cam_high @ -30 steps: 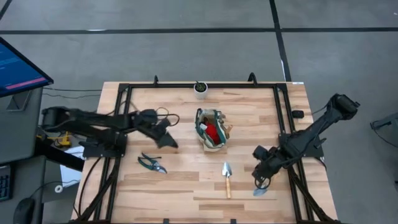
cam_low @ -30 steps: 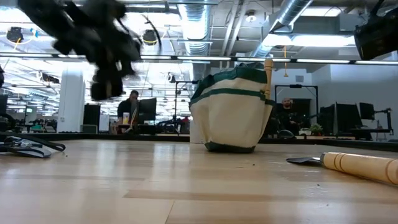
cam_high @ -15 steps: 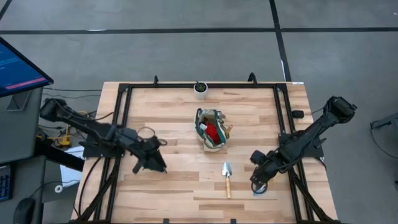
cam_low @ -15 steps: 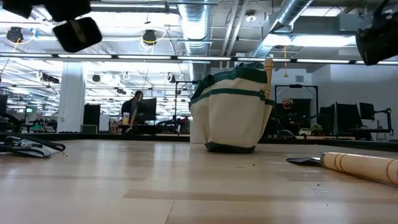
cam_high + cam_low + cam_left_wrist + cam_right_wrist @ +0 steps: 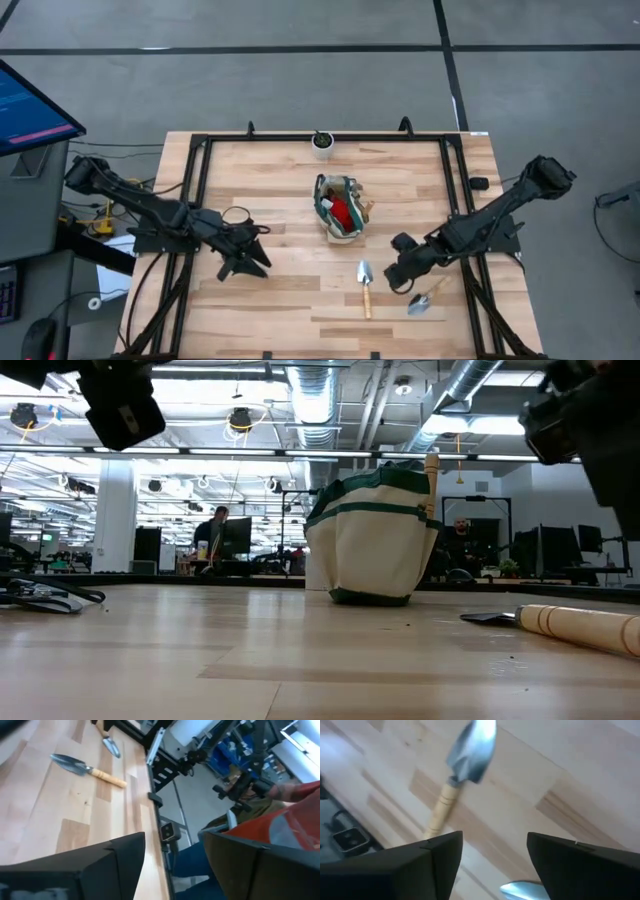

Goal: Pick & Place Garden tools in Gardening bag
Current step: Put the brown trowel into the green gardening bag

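Cream bag [image 5: 338, 208] upright mid-table; 2 trowels [image 5: 366, 287] flat nearby.

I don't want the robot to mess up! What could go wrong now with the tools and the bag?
The open right gripper hovers between two trowels: grabbing the middle trowel could knock the outer trowel. The gardening bag is soft and already holds things, so another tool might tip it. The shears lie flat, so the left gripper might slip off them.

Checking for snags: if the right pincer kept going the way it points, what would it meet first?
Probably the trowel lying on the table; it sits ahead between the open fingers of the right pincer, though depth is unclear.
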